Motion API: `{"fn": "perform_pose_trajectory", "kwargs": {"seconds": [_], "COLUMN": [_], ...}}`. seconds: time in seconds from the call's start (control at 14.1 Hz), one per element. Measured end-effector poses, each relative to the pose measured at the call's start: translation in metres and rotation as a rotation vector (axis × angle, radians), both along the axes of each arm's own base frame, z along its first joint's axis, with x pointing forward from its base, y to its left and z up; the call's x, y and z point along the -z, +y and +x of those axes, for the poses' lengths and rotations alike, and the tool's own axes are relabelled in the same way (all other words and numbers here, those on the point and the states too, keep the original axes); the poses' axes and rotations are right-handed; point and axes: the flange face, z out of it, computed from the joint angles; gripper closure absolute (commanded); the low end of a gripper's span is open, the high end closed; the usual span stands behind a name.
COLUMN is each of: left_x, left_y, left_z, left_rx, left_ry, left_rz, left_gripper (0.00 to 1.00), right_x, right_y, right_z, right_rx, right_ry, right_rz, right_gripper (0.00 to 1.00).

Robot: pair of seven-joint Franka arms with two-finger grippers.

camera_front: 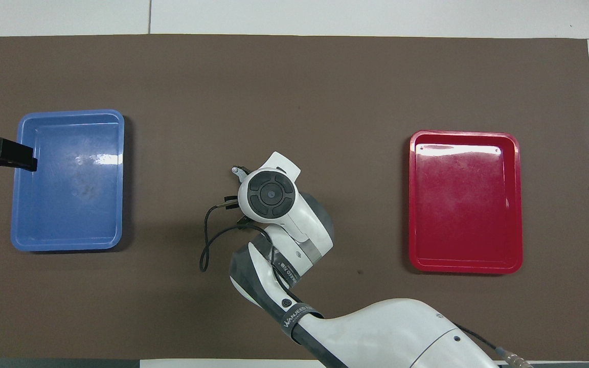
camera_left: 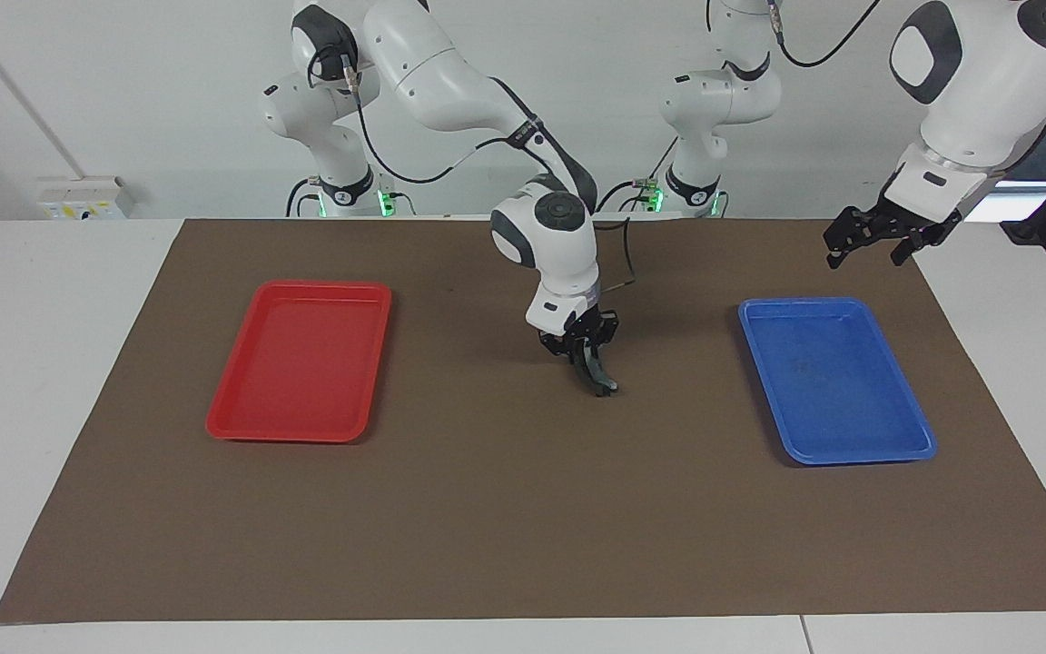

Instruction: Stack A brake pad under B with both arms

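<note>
While left gripper (camera_left: pixel 877 243) waits, right gripper (camera_left: pixel 588 363) seemingly grips pad (camera_left: pixel 602 380)

A dark pad (camera_left: pixel 601 378) hangs edge-down from the right gripper (camera_left: pixel 588 356) over the middle of the table (camera_left: pixel 523 509), between the red and blue trays. It looks black, thin and tilted, its lower tip at or just above the brown surface. Whether it is the short pad or the long one I cannot tell.
</note>
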Motion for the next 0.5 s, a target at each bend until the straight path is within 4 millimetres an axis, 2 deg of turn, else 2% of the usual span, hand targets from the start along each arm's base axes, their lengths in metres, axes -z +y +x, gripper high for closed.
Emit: {"fn": "perform_pose_trajectory", "kwargs": {"seconds": [0.14,0.28,0.35,0.43,0.5], "left_x": [0.0,0.0,0.0,0.0,0.0], "left_y": [0.0,0.001,0.001,0.001,0.001], "left_z": [0.0,0.0,0.0,0.0,0.0], "left_rx": [0.0,-0.001,-0.002,-0.002,-0.002], "left_ry": [0.0,0.0,0.0,0.0,0.0], "left_rz": [0.0,0.0,0.0,0.0,0.0], "left_gripper": [0.0,0.0,0.0,0.0,0.0], "right_x": [-0.005,-0.026,-0.045,-0.071,-0.101], "right_y": [0.003,-0.001,-0.015,-0.038,-0.073], "right_z": [-0.001,0.008,0.02,0.036,0.053], "right_rx": [-0.013,-0.022,-0.003,0.032,0.076], "right_ry": [-0.014,-0.054,-0.068,-0.072,-0.063], "right_rz": [-0.002,-0.015,-0.028,-0.045,-0.064], "right_gripper": [0.0,0.0,0.0,0.0,0.0]}}
